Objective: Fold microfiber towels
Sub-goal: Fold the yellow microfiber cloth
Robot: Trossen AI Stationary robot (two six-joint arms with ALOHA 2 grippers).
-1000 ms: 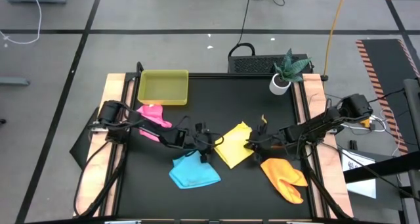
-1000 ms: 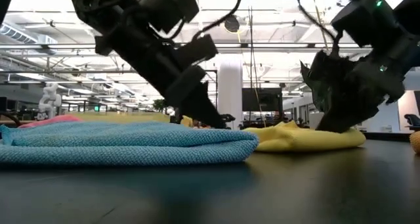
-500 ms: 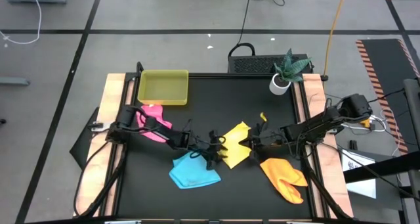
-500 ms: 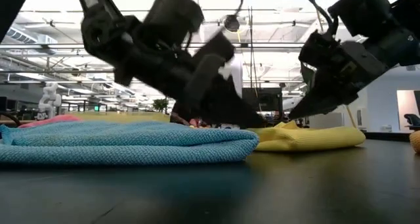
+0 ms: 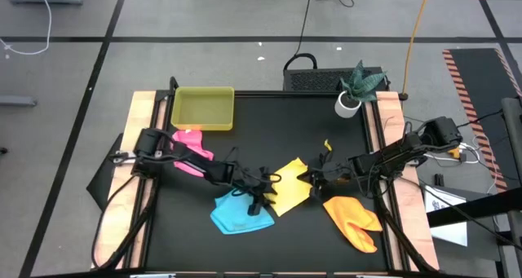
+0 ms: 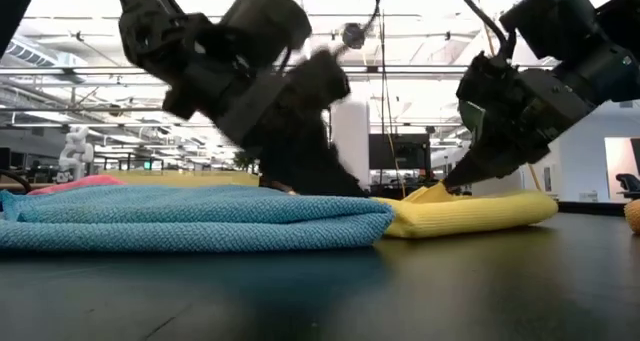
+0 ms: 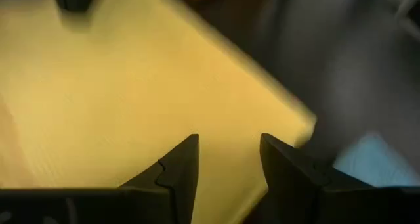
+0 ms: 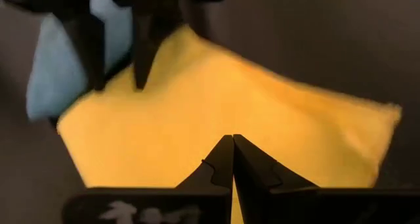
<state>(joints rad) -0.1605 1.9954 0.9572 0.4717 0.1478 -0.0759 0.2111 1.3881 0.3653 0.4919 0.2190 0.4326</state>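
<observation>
The yellow towel (image 5: 289,188) lies flat mid-table, with my two grippers at its opposite sides. My left gripper (image 7: 228,148) is open, tipped down over the towel's corner beside the blue towel (image 5: 241,214). My right gripper (image 8: 233,140) is shut at the yellow towel's right side (image 6: 447,186). A pink towel (image 5: 189,143) lies at the left, near the tray. An orange towel (image 5: 353,219) lies crumpled at the near right. My left gripper has its fingers (image 7: 184,165) spread just over the yellow cloth; whether they touch it I cannot tell. My right gripper pinches the yellow towel near its right edge (image 8: 233,127) between its shut fingers, slanting down from the table's right. There the cloth rises to a small peak (image 6: 432,192); the rest lies on the table.
A yellow-green tray (image 5: 203,108) stands at the far left of the black table. A potted plant (image 5: 355,90) stands at the far right corner. The blue towel lies close against the yellow one's near left side.
My left gripper has moved toward the table's right and near edge, turned, and tipped down onto the yellow towel's left corner, staying open. My right gripper has tipped up a little, and the cloth at its fingertips now stands in a small peak.
</observation>
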